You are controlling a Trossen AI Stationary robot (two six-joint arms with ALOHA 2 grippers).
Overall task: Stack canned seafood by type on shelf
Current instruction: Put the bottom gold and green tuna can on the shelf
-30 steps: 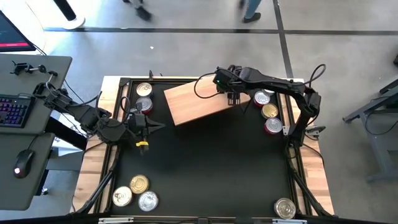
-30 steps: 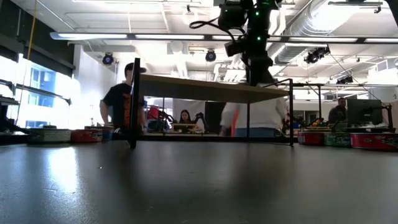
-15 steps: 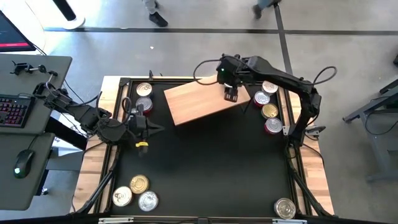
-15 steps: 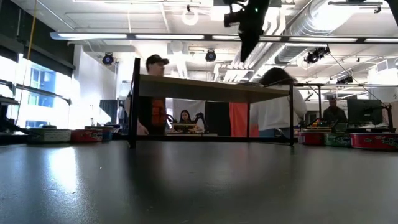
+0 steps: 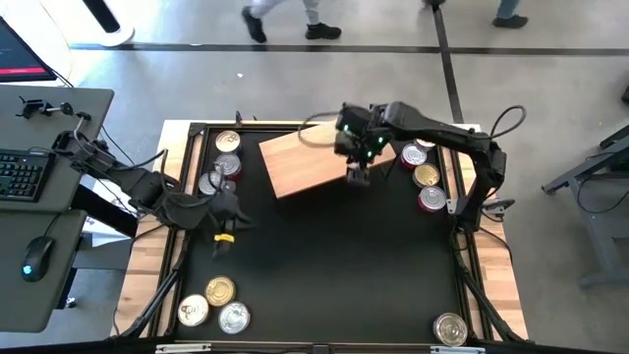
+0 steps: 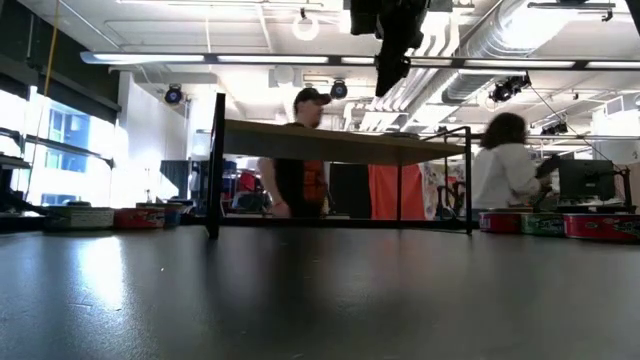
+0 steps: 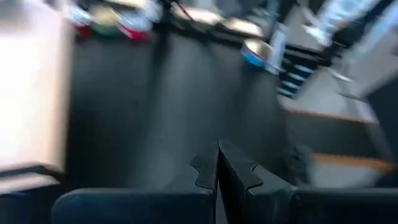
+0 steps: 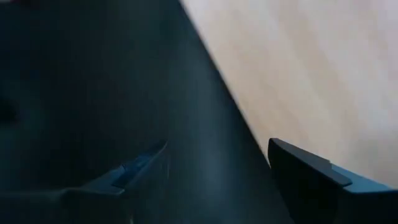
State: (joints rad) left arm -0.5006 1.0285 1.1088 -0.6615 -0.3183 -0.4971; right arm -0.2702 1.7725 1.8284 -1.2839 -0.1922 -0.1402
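The shelf (image 5: pixel 313 162) sits askew at the worktop's (image 5: pixel 324 265) far middle, its top bare. Tins (image 5: pixel 226 162) cluster left of it, four more (image 5: pixel 425 175) line up to its right, and others (image 5: pixel 214 303) rest at the near corners. The right gripper (image 5: pixel 359 175) hangs over the shelf's near right edge, jaws apart and empty. The left gripper (image 5: pixel 220 236) hovers near the left tins, jaws closed, holding nothing. People (image 6: pixel 300 160) walk behind.

Setting: an open-plan robotics lab or workshop. Indicators: exposed ceiling ducts (image 6: pixel 520 45) and strip lighting overhead; a grey floor with dark marking lines (image 5: pixel 447 59) at 12 o'clock of the table; a desk with keyboard (image 5: pixel 20 175) and mouse (image 5: pixel 29 258) at 9 o'clock; people (image 6: pixel 300 160) at benches beyond.
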